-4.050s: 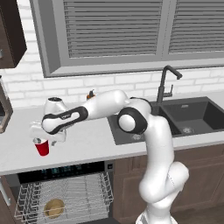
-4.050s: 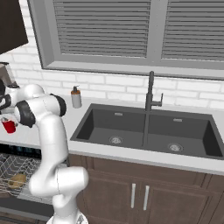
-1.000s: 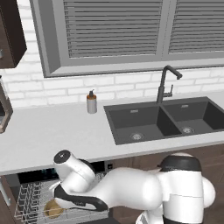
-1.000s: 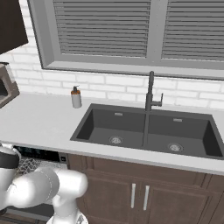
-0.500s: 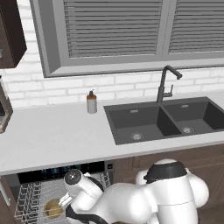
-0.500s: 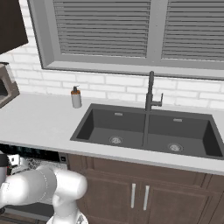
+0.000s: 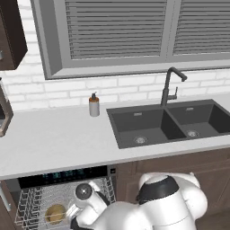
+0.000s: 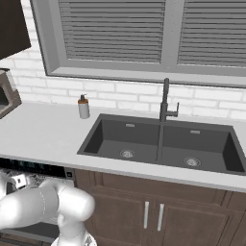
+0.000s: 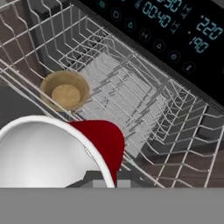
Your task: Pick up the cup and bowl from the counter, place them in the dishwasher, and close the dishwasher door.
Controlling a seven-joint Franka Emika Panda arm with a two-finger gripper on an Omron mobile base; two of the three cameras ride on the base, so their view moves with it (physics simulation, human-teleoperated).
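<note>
Now the arm has swung down off the worktop [image 7: 54, 143] and the gripper carries the cup [image 9: 65, 151] low over the dishwasher [image 9: 131, 87] rack, so release seems near; its fingertips show on the cup's wall. Up close, the bowl [image 9: 65, 90] sits racked beside the cup.

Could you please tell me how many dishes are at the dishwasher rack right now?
2. The bowl sits in the white wire rack; the cup hangs over the rack, close to the hand camera. The arm covers part of the rack, so others could be hidden.
</note>
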